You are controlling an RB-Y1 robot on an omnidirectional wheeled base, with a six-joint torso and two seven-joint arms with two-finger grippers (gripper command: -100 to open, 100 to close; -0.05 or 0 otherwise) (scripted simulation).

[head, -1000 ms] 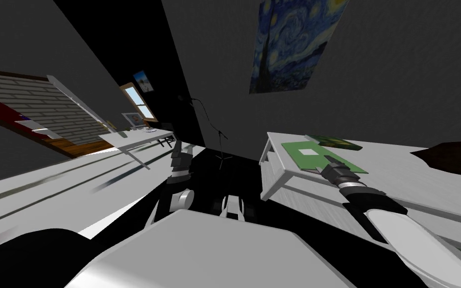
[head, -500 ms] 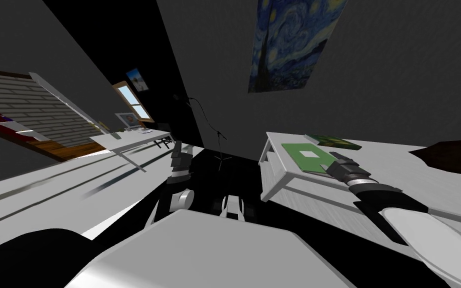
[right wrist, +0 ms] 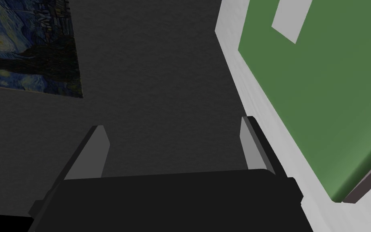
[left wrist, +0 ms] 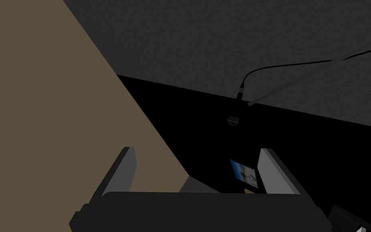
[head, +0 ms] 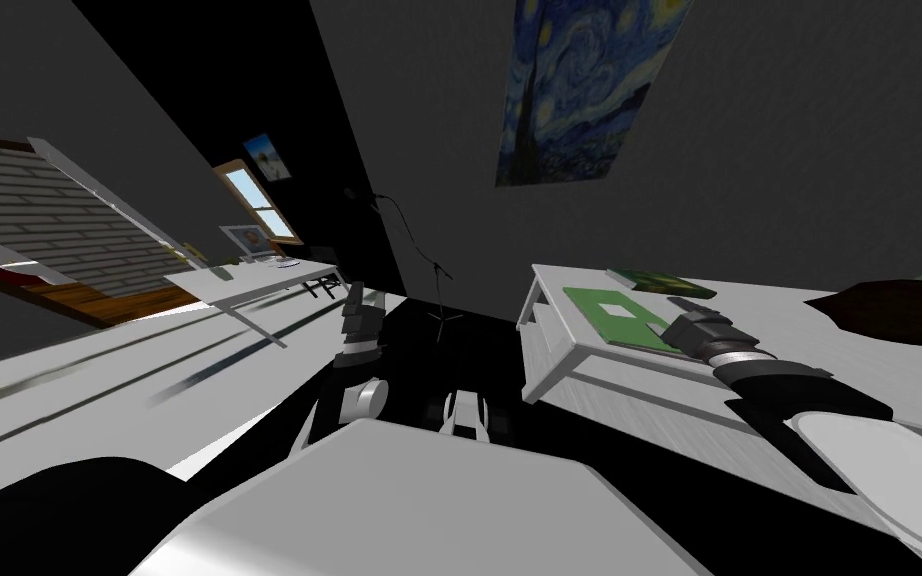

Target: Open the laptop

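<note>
While the green laptop point(head: 589, 300) lies shut on the white desk point(head: 559, 365) | right gripper point(right wrist: 172, 125) held wide, empty, at its corner (left gripper point(left wrist: 196, 150) wide too) | risk: lid edge missed, fingers pointed off it.

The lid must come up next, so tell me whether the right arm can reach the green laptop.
Probably yes. The right gripper, open, is at the edge of the closed laptop on the white desk, nothing between them; the laptop lies beside its fingers, not yet between them.
</note>
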